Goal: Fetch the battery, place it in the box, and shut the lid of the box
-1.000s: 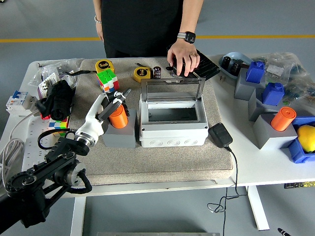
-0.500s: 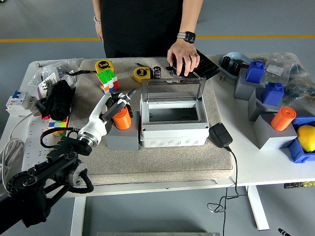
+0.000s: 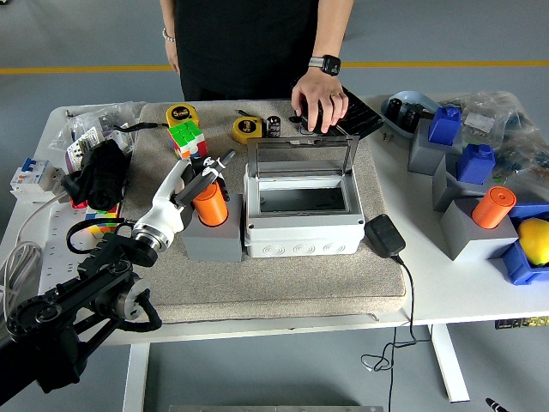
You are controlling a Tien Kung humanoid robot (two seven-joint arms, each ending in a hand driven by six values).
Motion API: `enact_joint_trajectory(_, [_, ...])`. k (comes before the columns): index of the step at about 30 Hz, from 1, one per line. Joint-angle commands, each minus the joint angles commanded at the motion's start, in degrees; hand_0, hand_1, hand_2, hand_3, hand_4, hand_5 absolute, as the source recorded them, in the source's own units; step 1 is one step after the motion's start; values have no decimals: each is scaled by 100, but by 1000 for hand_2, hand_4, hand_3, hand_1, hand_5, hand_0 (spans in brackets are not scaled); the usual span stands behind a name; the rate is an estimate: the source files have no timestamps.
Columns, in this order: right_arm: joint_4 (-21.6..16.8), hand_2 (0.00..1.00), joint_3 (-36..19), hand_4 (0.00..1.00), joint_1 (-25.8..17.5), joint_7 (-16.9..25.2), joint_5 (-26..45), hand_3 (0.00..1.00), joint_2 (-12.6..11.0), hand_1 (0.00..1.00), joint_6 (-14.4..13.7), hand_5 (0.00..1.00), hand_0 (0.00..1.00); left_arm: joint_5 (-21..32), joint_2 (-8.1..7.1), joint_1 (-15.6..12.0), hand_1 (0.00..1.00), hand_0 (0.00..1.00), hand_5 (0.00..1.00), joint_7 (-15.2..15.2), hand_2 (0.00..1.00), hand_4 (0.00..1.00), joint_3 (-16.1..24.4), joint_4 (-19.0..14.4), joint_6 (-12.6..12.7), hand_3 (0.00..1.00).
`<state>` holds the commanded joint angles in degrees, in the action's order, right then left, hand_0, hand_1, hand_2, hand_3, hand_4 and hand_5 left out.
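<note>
The battery (image 3: 210, 207) is an orange cylinder standing upright in a grey block (image 3: 213, 240) on the beige mat, just left of the box. My left hand (image 3: 204, 176) reaches in from the lower left, its fingers curled around the battery's top. The grey box (image 3: 300, 227) stands open at mid-table, and its clear lid (image 3: 300, 158) is tipped up at the back. The inside of the box looks empty. My right arm is out of view.
A person's hand (image 3: 318, 101) rests on a black object behind the lid. A black adapter (image 3: 383, 234) and its cable lie right of the box. A Rubik's cube (image 3: 188, 140) and tape measures (image 3: 248, 130) lie behind. A second orange cylinder (image 3: 493, 206) and blue blocks (image 3: 476, 161) stand at the right.
My left hand has moved up and slightly right around the battery's top. The battery and its grey block have shifted a little to the right. The person's hand has not moved.
</note>
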<state>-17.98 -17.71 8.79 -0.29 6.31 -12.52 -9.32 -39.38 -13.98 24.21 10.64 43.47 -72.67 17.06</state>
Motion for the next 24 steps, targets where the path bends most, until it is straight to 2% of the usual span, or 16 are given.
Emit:
enact_joint_trajectory(7, [1, 661, -4, 938, 5, 6, -3, 576, 1, 637, -7, 499, 579, -460, -65, 47, 90, 26, 599, -25, 175, 998, 133, -222, 38, 123])
enact_joint_trajectory(9, [0, 661, -7, 938, 0, 12, 1, 576, 1, 637, -10, 499, 579, -635, -103, 43, 90, 26, 599, -132, 175, 998, 231, -382, 38, 123])
enact_joint_trajectory(15, [0, 661, -3, 937, 1, 10, 18, 575, -3, 638, -12, 497, 580, -1076, -165, 190, 88, 27, 602, -648, 175, 998, 121, -872, 77, 124])
enact_joint_trajectory(19, [-1, 661, -5, 937, 9, 6, 10, 574, -4, 638, -18, 498, 574, -1548, -88, 454, 88, 26, 592, -1099, 173, 998, -132, -1096, 152, 123])
enact_joint_trajectory(24, [1, 661, 26, 937, 5, 5, 42, 574, -5, 638, -22, 498, 574, -2088, 76, 900, 88, 26, 592, -1636, 173, 998, -520, -1099, 143, 123])
